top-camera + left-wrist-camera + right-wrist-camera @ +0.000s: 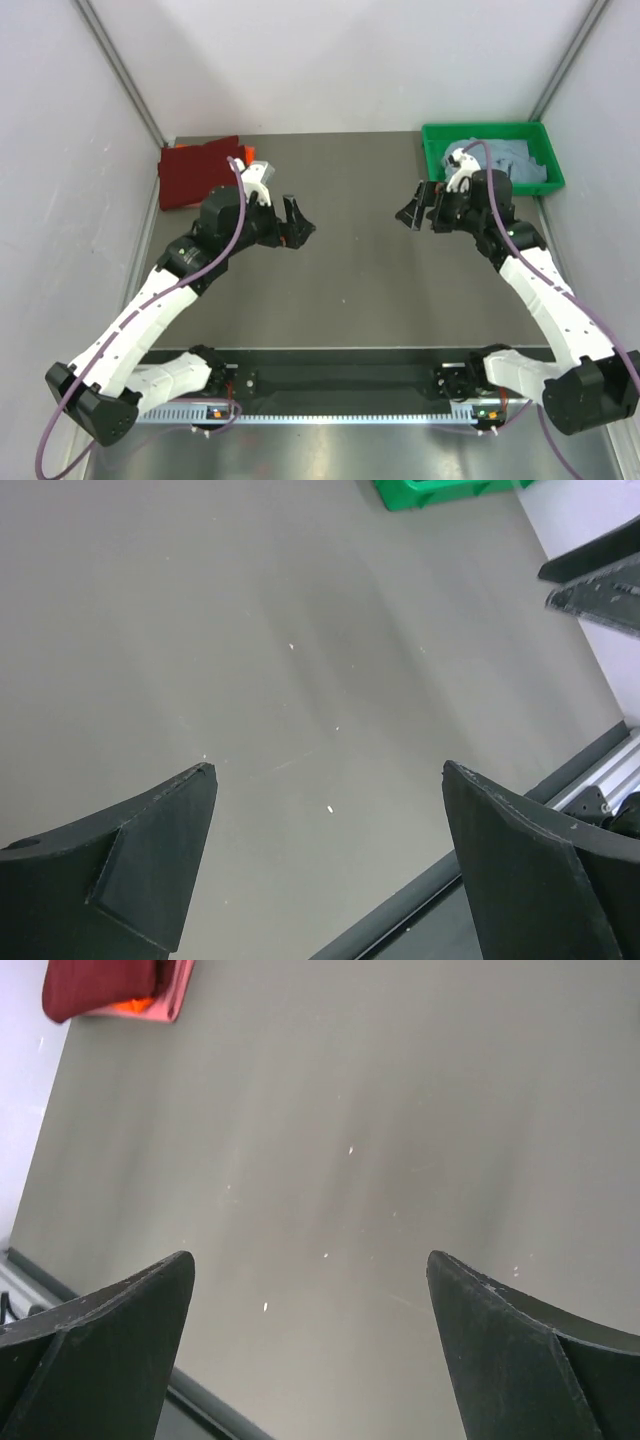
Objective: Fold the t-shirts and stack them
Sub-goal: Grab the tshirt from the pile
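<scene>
A dusty grey-blue t-shirt [510, 160] lies crumpled in the green tray [490, 132] at the back right. A folded dark red t-shirt [197, 172] lies at the back left on an orange one [250, 152], of which only an edge shows. They also show in the right wrist view, red [100, 985] over orange [130, 1006]. My left gripper [297, 222] is open and empty above the bare table, right of the red shirt. My right gripper [417, 207] is open and empty, just left of the tray. Both wrist views show only bare table between the fingers.
The grey table [350, 260] is walled by white panels at the left, back and right. A black rail [340, 380] with the arm bases runs along the near edge. The tray's corner [440, 492] shows in the left wrist view.
</scene>
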Tool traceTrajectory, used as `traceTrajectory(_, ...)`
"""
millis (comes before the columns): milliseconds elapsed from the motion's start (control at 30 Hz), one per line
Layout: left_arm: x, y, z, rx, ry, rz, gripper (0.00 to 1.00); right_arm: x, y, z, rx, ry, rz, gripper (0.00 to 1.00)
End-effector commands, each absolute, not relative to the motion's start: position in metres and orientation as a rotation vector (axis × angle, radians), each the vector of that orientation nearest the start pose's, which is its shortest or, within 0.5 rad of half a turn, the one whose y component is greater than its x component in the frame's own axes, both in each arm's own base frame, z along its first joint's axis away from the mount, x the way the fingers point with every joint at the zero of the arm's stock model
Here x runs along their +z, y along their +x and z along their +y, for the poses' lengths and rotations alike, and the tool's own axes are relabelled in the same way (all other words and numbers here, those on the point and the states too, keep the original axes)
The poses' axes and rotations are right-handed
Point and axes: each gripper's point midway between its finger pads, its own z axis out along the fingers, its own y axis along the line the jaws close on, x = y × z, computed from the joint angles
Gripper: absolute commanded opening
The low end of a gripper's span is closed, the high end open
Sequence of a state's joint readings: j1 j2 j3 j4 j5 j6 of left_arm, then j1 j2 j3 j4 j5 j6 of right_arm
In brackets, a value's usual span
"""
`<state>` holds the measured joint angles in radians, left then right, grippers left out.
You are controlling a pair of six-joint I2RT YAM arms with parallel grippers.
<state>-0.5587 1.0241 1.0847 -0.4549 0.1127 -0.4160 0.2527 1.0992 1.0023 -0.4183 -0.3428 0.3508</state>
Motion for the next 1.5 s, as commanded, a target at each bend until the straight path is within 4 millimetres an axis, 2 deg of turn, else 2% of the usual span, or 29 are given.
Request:
traceTrajectory(0,0.31,0.266,-0.208,-0.741,0.255,1.956,0.99,0.273,0.319,0.148,0.682,-0.089,1.997,1.0)
traceTrajectory(133,0.316,0.26,-0.199,-0.698,0.28,1.937,0.99,0.262,0.339,0.132,0.559,-0.015,2.02,1.0)
traceTrajectory(200,0.315,0.258,-0.196,-0.687,0.296,1.931,0.99,0.263,0.354,0.122,0.491,0.051,2.005,1.0)
traceTrajectory(267,0.316,0.253,-0.194,-0.678,0.33,1.915,0.99,0.254,0.368,0.125,0.477,0.059,2.019,1.0)
traceTrajectory(300,0.314,0.253,-0.192,-0.664,0.343,1.915,0.99,0.241,0.381,0.121,0.434,0.074,2.056,1.0)
traceTrajectory(333,0.315,0.251,-0.19,-0.656,0.351,1.909,0.99,0.237,0.39,0.115,0.387,0.094,2.068,0.99)
traceTrajectory(367,0.311,0.248,-0.188,-0.645,0.361,1.92,0.99,0.253,0.407,0.102,0.302,0.142,2.034,1.0)
traceTrajectory(400,0.309,0.248,-0.185,-0.62,0.373,1.921,0.99,0.254,0.419,0.089,0.243,0.162,2.034,1.0)
traceTrajectory(433,0.308,0.247,-0.182,-0.607,0.369,1.923,0.99,0.239,0.435,0.081,0.193,0.169,2.078,1.0)
traceTrajectory(467,0.306,0.246,-0.18,-0.599,0.368,1.925,0.99,0.258,0.451,0.074,0.176,0.18,2.034,1.0)
traceTrajectory(500,0.302,0.243,-0.179,-0.605,0.372,1.938,0.99,0.259,0.464,0.058,0.136,0.189,2.031,1.0)
traceTrajectory(533,0.304,0.239,-0.18,-0.62,0.377,1.931,0.99,0.257,0.483,0.052,0.118,0.191,2.033,1.0)
traceTrajectory(567,0.305,0.236,-0.181,-0.637,0.384,1.927,0.99,0.255,0.493,0.043,0.088,0.185,2.036,1.0)
traceTrajectory(600,0.307,0.234,-0.183,-0.656,0.387,1.92,0.99,0.251,0.501,0.026,0.06,0.215,2.043,1.0)
traceTrajectory(667,0.312,0.23,-0.184,-0.678,0.391,1.9,0.99,0.241,0.521,0.013,0.033,0.218,2.049,0.92)
traceTrajectory(700,0.313,0.229,-0.183,-0.677,0.392,1.892,0.99,0.228,0.528,0.0,0.012,0.237,2.064,0.85)
traceTrajectory(767,0.317,0.231,-0.181,-0.665,0.393,1.877,0.99,0.222,0.538,-0.017,-0.018,0.263,2.066,0.8)
traceTrajectory(800,0.317,0.232,-0.181,-0.654,0.396,1.876,0.99,0.206,0.543,-0.032,-0.047,0.294,2.095,0.79)
traceTrajectory(833,0.317,0.234,-0.179,-0.642,0.391,1.874,0.99,0.205,0.546,-0.04,-0.078,0.308,2.095,0.78)
traceTrajectory(900,0.317,0.236,-0.179,-0.63,0.394,1.876,0.99,0.186,0.548,-0.06,-0.152,0.315,2.131,0.79)
traceTrajectory(1000,0.319,0.236,-0.18,-0.638,0.389,1.879,0.99,0.171,0.547,-0.095,-0.311,0.342,2.148,0.8)
traceTrajectory(1133,0.326,0.235,-0.186,-0.68,0.398,1.851,0.99,0.153,0.555,-0.113,-0.264,0.355,2.16,0.77)
traceTrajectory(1167,0.325,0.236,-0.188,-0.681,0.402,1.855,0.99,0.142,0.558,-0.117,-0.254,0.365,2.175,0.76)
traceTrajectory(1233,0.326,0.24,-0.189,-0.673,0.401,1.856,0.99,0.141,0.567,-0.12,-0.237,0.367,2.166,0.75)
traceTrajectory(1267,0.322,0.245,-0.19,-0.662,0.397,1.874,0.99,0.133,0.57,-0.12,-0.229,0.367,2.179,0.75)
traceTrajectory(1300,0.32,0.246,-0.19,-0.658,0.394,1.884,0.99,0.136,0.575,-0.12,-0.223,0.365,2.168,0.74)
traceTrajectory(1333,0.323,0.247,-0.191,-0.666,0.384,1.884,0.99,0.136,0.577,-0.12,-0.221,0.368,2.166,0.7)
traceTrajectory(1433,0.321,0.249,-0.195,-0.681,0.373,1.903,0.98,0.145,0.582,-0.122,-0.221,0.388,2.146,0.32)
traceTrajectory(1467,0.321,0.249,-0.195,-0.688,0.36,1.904,0.98,0.156,0.582,-0.122,-0.217,0.389,2.128,0.13)
